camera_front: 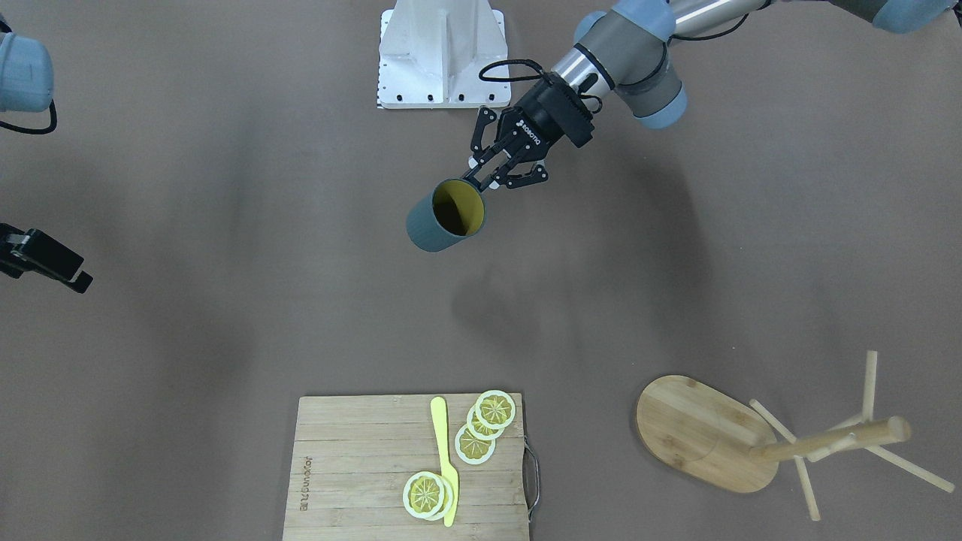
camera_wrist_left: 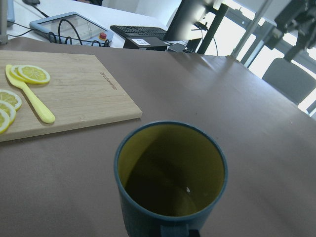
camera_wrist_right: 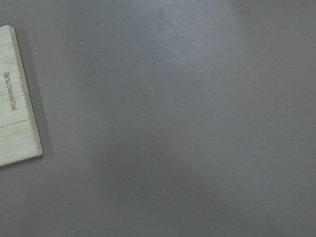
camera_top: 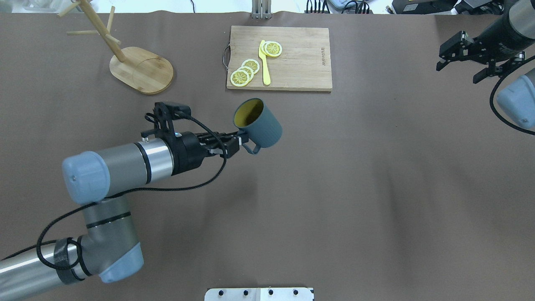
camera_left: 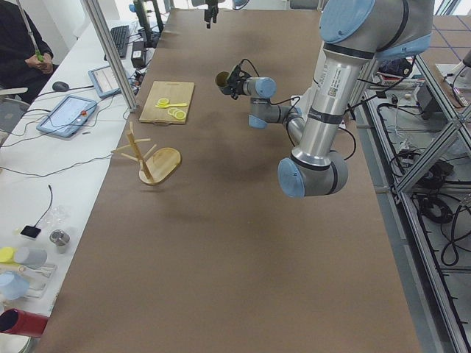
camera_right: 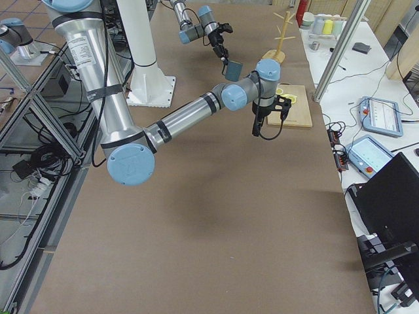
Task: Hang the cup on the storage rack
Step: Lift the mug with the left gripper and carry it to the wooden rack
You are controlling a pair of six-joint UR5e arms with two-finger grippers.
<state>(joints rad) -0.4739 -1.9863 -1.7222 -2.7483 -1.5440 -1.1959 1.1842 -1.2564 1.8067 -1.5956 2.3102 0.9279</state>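
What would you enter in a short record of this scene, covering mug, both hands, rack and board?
Mug: slate-blue mug with yellow-green inside, tilted, held in the air
Left hand: shut on the mug's handle
Right hand: open, empty, far from the mug
Rack: light bamboo mug tree, upright, pegs bare
Board: bamboo cutting board with lemon slices and a yellow knife

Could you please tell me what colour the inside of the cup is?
The cup is yellowish-green inside; this shows best in the left wrist view.

The left gripper (camera_front: 492, 174) reads ROBOTIQ; the cutting board's (camera_front: 361, 466) lettering is legible.
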